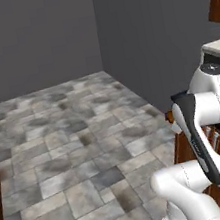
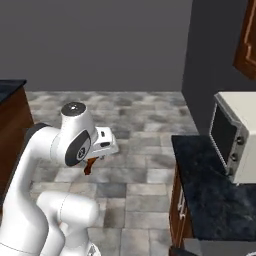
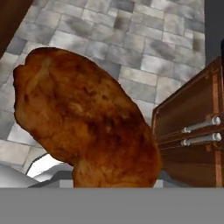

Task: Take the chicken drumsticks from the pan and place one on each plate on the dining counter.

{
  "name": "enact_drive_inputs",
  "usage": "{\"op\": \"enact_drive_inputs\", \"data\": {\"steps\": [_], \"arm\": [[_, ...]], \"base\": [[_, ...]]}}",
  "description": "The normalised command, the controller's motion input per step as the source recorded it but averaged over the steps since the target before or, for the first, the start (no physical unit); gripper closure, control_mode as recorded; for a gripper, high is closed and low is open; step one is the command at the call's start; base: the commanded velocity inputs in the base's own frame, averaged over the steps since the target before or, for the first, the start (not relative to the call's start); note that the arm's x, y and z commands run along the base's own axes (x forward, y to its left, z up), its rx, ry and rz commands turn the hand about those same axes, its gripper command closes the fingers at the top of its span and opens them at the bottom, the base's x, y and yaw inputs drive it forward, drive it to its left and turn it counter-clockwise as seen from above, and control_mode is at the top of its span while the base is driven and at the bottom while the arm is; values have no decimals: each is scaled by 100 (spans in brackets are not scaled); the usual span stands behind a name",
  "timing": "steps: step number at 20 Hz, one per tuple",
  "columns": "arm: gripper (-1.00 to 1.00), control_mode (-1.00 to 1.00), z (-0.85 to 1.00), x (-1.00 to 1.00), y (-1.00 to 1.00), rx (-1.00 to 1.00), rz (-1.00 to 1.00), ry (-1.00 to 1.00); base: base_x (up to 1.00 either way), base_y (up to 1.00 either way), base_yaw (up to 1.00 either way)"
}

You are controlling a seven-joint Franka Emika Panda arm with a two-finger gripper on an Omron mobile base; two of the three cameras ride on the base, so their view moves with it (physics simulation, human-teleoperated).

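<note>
A reddish-brown chicken drumstick (image 3: 87, 127) sits close before the hand camera and hides the fingertips. In the right base view the same drumstick (image 2: 90, 166) hangs under the white hand, held up in the air above the tiled floor. My gripper (image 2: 93, 161) is shut on it. The pan and the plates are out of view.
A cream microwave (image 2: 234, 134) stands on a black-topped cabinet (image 2: 207, 192) to the right. Its brown drawer fronts with metal handles (image 3: 199, 133) are close by the hand. A dark-topped brown counter corner (image 2: 10, 90) is at the left. Grey tiled floor (image 1: 71, 139) stretches ahead to grey walls.
</note>
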Motion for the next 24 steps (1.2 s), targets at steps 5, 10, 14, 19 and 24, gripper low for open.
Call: {"op": "enact_drive_inputs", "data": {"steps": [5, 10, 14, 19, 24], "arm": [[100, 100, 0, 0, 0, 0, 0, 0], [100, 100, 0, 0, 0, 0, 0, 0], [100, 100, 0, 0, 0, 0, 0, 0], [100, 100, 0, 0, 0, 0, 0, 0], [100, 100, 0, 0, 0, 0, 0, 0]], "base": [[-6, -23, 80], [0, -25, 72], [2, -27, 59], [75, -55, 35], [100, -89, 17]]}}
